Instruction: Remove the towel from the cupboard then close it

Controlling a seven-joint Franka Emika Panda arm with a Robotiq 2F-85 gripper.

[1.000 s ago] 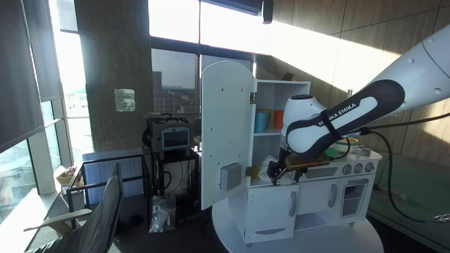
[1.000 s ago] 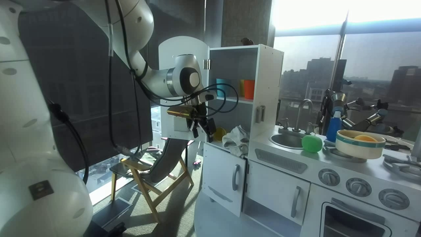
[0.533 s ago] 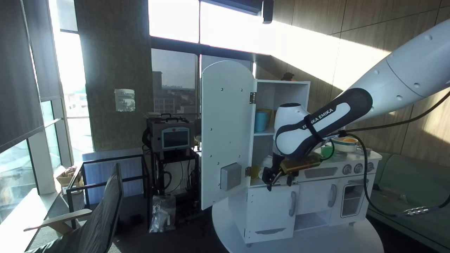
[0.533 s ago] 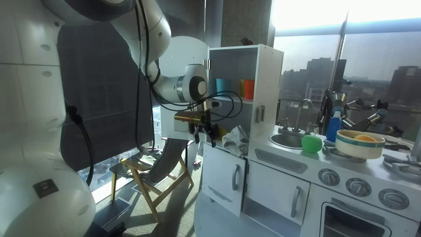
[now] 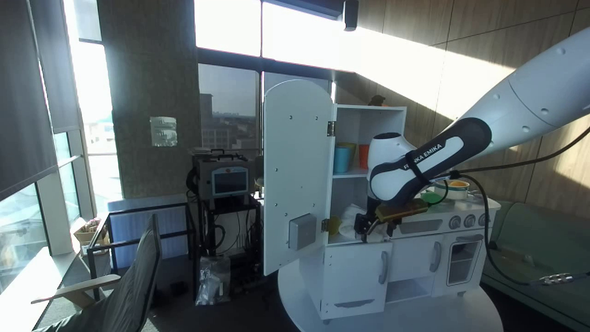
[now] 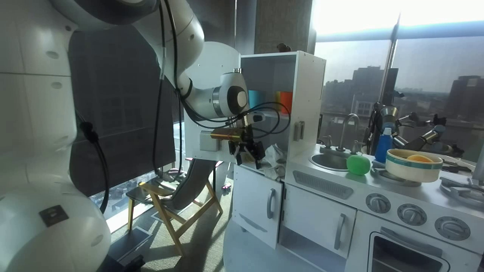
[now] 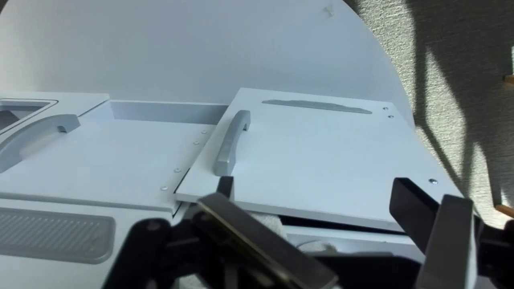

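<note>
Towel [image 5: 351,216] in the open cupboard [image 5: 371,108], jaws apart.
In an exterior view the jaws partly hide the towel; above, an orange cup [image 5: 363,156], mostly hidden half a second ago, shows beside the arm [image 5: 426,159]. In an exterior view a bowl [image 6: 412,172] holds something orange [image 6: 420,158]; the jaws now overlap the towel. In the wrist view only towel scraps show.
</note>
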